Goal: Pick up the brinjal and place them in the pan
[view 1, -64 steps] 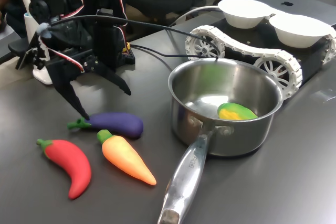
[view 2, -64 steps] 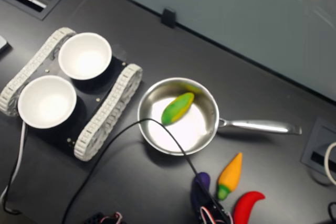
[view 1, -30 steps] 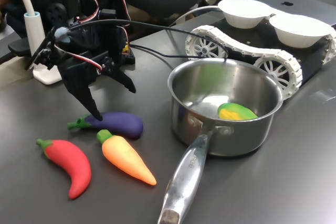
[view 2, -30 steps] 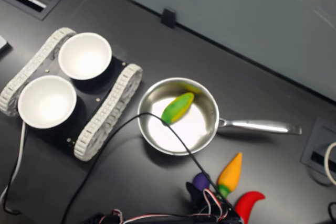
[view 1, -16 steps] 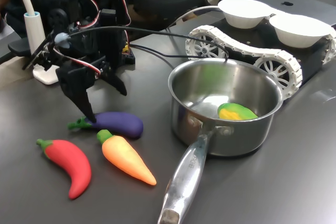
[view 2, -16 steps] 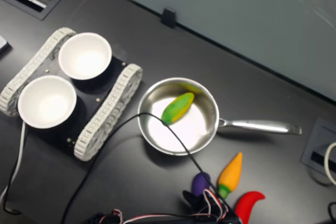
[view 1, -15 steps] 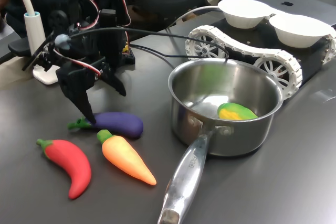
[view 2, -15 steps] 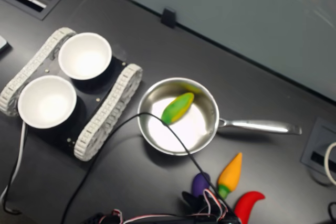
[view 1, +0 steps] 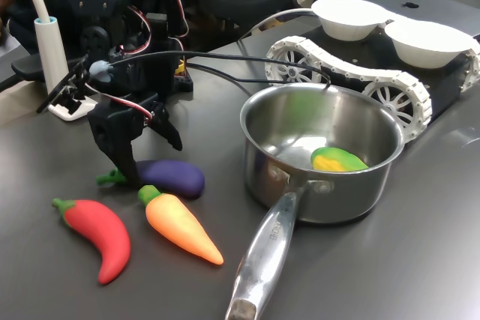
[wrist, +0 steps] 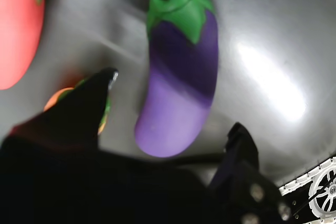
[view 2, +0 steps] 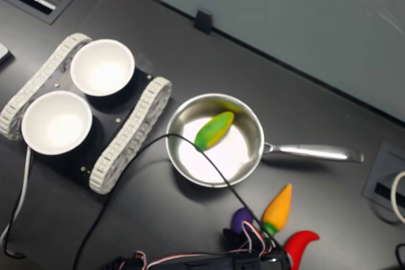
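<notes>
light: bright overhead | glare: table | wrist view: blurred, soft

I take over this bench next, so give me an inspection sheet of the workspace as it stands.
Surface: dark table, glossy, no spills seen.
Job's things: brinjal lying on the table, not lifted; pan beside it, handle toward the first exterior view's bottom edge.
Clutter: carrot and chilli near the brinjal; a green-yellow toy in the pan; two white bowls on a tracked base.
Pincer: open, its fingers on either side of the brinjal in the wrist view, not closed on it.
Cables: a black cable runs from the arm over the pan's rim.
Surroundings: a table socket, a white stand.
</notes>
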{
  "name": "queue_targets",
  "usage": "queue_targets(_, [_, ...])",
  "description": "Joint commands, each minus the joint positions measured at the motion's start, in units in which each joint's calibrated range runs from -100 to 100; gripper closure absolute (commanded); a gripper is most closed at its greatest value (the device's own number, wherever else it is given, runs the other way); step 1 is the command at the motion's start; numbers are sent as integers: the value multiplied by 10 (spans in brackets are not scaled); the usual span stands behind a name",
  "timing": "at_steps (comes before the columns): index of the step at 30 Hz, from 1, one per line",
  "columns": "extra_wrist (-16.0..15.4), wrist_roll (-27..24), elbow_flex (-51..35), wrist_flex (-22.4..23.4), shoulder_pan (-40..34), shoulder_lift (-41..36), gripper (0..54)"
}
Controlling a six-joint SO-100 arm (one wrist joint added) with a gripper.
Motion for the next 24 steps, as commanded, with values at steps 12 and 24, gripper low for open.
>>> queue_targets(12, [25,3,68,-90,-29,-18,171])
queue_targets(24, [32,7,92,-111,-43,-19,223])
